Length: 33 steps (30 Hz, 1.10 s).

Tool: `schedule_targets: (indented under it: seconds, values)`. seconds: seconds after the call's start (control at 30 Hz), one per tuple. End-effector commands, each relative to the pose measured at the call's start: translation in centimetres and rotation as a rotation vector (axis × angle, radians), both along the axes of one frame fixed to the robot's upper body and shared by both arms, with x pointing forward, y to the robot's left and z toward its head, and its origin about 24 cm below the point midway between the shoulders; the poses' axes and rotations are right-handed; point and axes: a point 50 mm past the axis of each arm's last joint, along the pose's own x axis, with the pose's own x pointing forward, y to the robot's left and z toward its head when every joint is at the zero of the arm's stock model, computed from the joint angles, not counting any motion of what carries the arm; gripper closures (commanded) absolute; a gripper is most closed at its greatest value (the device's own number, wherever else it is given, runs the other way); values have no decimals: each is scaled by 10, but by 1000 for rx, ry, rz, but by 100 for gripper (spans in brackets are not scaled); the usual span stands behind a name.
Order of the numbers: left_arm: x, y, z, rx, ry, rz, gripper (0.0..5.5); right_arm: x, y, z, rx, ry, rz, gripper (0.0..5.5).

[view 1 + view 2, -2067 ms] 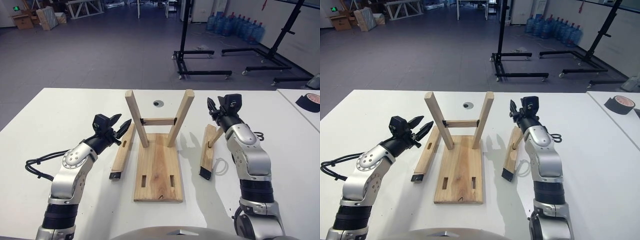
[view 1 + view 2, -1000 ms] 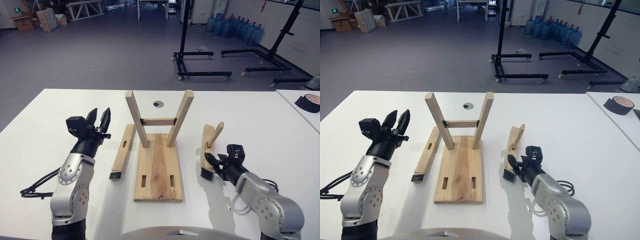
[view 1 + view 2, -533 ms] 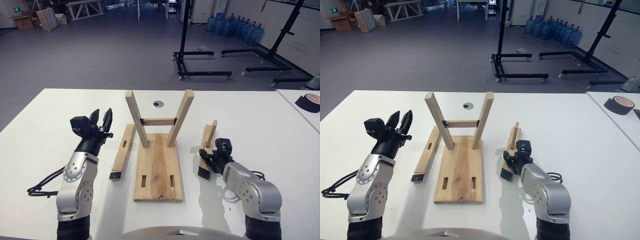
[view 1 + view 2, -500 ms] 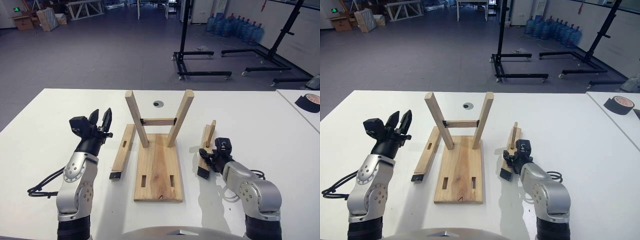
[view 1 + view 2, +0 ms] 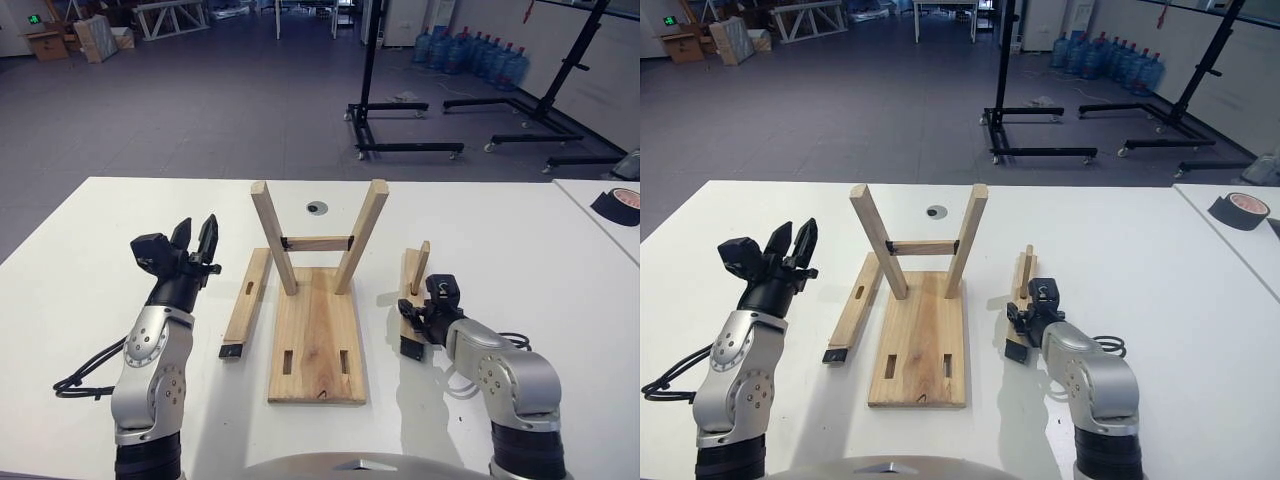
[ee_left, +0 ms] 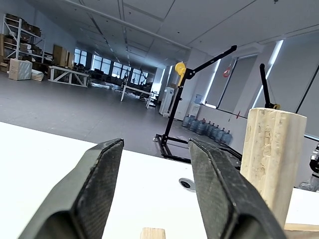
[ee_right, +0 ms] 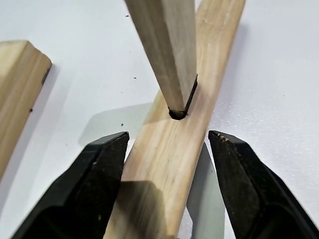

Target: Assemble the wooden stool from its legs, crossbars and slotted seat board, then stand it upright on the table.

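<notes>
In the head views a white table [image 5: 90, 250] fills the lower half of the frame, and the slotted seat board [image 5: 316, 335] lies flat at its centre, long side running away from the camera. Two legs stand in the board's far end, the left upright leg [image 5: 273, 238] and the right upright leg [image 5: 362, 236], splayed outward toward the top and joined by a short crossbar [image 5: 318, 243]; the two slots nearer the camera are open. Just left of the board a loose leg [image 5: 245, 300] lies flat on the table, apart from it. Just right of the board lies a second loose leg [image 5: 409, 300] with a second crossbar [image 5: 421, 258] plugged into its side and angled upward. The right gripper [image 7: 167, 134] sits low at this leg's near end, its two dark fingers [image 7: 102, 184] spread apart and straddling the wood on either side; the wrist view shows a gap on at least one side, so it is not clamped. The left gripper [image 5: 197, 224] hovers above the table at the left of the frame, pointing up and away, its fingers apart and gripping nothing. A black cable [image 5: 80, 375] loops at lower left, and a roll of tape [image 5: 618, 203] rests at the far right edge.
</notes>
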Motion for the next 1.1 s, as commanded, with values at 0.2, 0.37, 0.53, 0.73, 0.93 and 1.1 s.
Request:
schedule_targets:
  seconds: [0.2,0.37,0.53,0.73,0.93,1.1]
  values:
    - [-5,-1,-1,4,-8,30,314,-2,-16,6,-59,39,33,256]
    - [-3,0,0,9,-8,27,314,-5,-12,3,0,71,62,275]
    - [-4,-1,2,-6,-23,9,314,-4,-10,2,42,88,84,347]
    - [-1,0,7,-18,-60,9,314,4,-5,7,50,32,98,347]
    - [0,-2,28,-114,-194,-110,314,53,-34,66,154,-381,100,347]
    - [-18,-36,34,-267,-196,-616,292,67,-48,137,532,-708,220,347]
